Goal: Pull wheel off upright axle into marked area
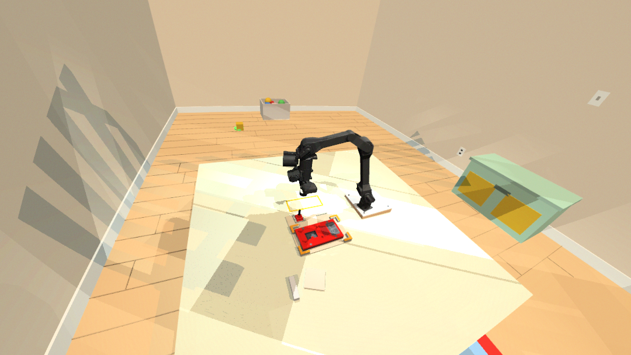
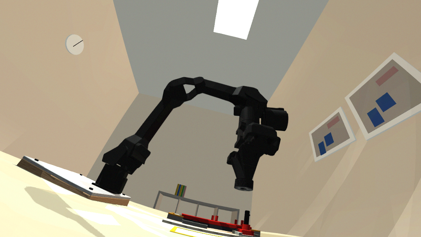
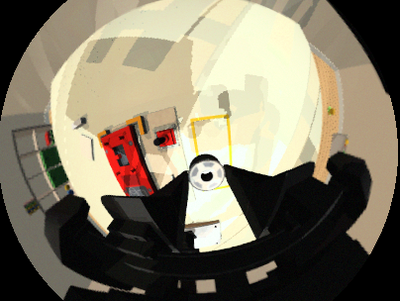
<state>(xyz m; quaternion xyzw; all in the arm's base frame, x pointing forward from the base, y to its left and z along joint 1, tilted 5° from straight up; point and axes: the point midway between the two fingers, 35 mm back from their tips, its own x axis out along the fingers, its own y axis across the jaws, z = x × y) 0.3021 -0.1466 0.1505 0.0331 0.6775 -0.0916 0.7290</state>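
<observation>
My gripper [image 1: 307,190] [image 2: 243,181] [image 3: 205,171] is shut on the wheel [image 2: 243,184] [image 3: 197,173], a dark tyre with a silver hub and a centre hole. It holds the wheel roughly level in the air, clear above the axle's top. The bare black axle [image 1: 299,212] [image 2: 246,217] [image 3: 159,141] stands upright on a small red base [image 1: 298,218] [image 2: 246,230] [image 3: 169,136]. The marked area is a yellow outline [image 1: 287,206] [image 2: 173,229] [image 3: 230,139] on the table beside the axle. In the wrist view the wheel overlaps its near end.
A red plate [image 1: 302,240] [image 2: 200,219] [image 3: 136,163] with raised parts lies between orange corner brackets [image 1: 304,251] [image 3: 144,125], beside the axle. A grey bar [image 1: 293,288] and a pale square tile [image 1: 314,279] lie farther off. The arm's white base board [image 1: 375,213] [image 2: 67,176] is on the marked area's other side.
</observation>
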